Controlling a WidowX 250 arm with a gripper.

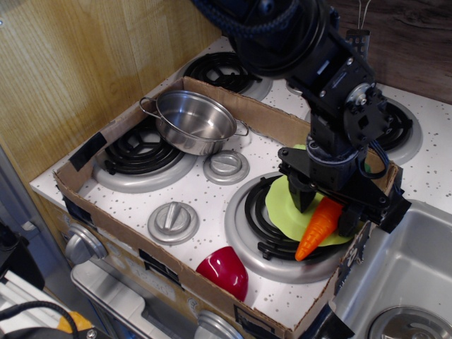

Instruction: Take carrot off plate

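A toy stove top (205, 198) sat inside a shallow cardboard tray (169, 272), filling most of the frame, with a wooden panel (92, 63) across the upper left. My black robot arm (311, 63) reached down from the top centre toward the lower right burner (244, 219). A steel pot (194, 121) stood on the burner at centre left, well apart from my work. A dark red bowl (224, 272) lay at the lower centre, near the tray's front wall.

On the lower right burner rested the lime-green plate (282, 205), partly hidden by the arm. The carrot (318, 227) lay across the plate's right side, its orange tip pointing toward the lower centre and overhanging the rim, its leafy end hidden under the gripper (326, 209).

The jaws straddled the carrot's thick end, one finger to the upper left of it and one to the right. They looked close against it, but I could not tell whether they had clamped it or only bracketed it.

I judged the step in hand to be securing the grasp. To do it well, I would squeeze firmly on the thick end, since the glossy tapered plastic seemed likely to slide. I would lift straight up first, so the plate stayed put, and keep clear of the cardboard wall just to the right.
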